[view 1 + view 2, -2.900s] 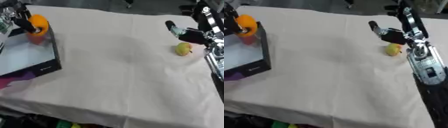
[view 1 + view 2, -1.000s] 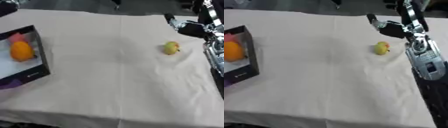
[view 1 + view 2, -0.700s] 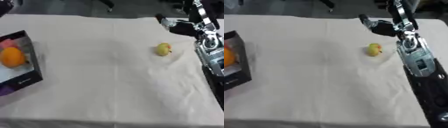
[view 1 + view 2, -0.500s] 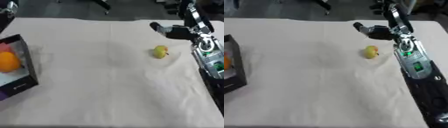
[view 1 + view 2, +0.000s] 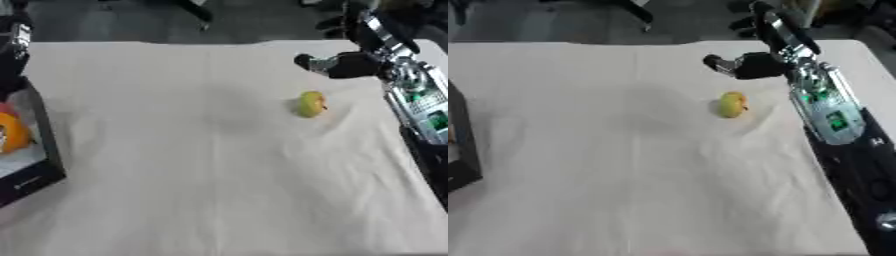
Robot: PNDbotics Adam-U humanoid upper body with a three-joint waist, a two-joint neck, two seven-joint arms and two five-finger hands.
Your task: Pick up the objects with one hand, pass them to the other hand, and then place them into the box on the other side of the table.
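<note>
A yellow-green fruit [image 5: 311,104] lies on the cream cloth at the right of the table. My right hand [image 5: 339,65] hovers just behind it, a little apart, open and holding nothing. At the left edge stands the black box [image 5: 45,145], with an orange fruit [image 5: 10,132] and something pink [image 5: 5,109] inside. Part of my left hand [image 5: 12,46] shows above the box at the upper left. How it is posed is hidden.
My right forearm [image 5: 831,117] runs down the right side of the table. The cream cloth [image 5: 201,165] covers the whole table top. Dark floor and chair legs lie beyond the far edge.
The camera has swung, shifting the whole picture. The orange fruit, held over the box 2.9 s ago, now lies inside it. My right hand stays behind the yellow-green fruit.
</note>
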